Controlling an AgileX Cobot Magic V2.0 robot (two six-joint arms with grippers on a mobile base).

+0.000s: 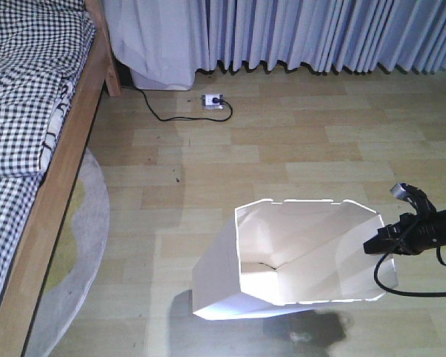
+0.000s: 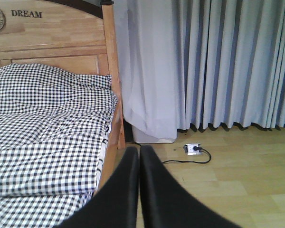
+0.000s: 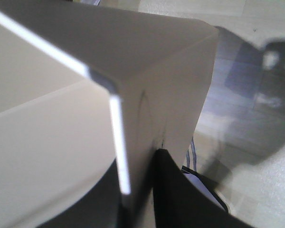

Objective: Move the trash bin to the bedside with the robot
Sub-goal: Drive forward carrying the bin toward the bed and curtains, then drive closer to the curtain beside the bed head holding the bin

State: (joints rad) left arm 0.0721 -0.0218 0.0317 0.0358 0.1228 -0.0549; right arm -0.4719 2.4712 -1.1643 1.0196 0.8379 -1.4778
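On the plank floor [image 1: 297, 141], apart from the bed [image 1: 30, 104], the trash bin [image 1: 282, 260] appears tilted because my right gripper [image 1: 377, 244] pinches its thin rim wall, I judge to drag it bedward; my left gripper [image 2: 139, 164], fingers [image 2: 126, 190] pressed together, idles facing the bed

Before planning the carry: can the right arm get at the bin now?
Likely yes: the right tool sits at the rim of the bin, its wall between the fingers; nothing blocks it.

Left gripper [image 2: 139, 151] closed, right gripper [image 1: 372, 245] clamping trash bin [image 1: 221, 282] wall
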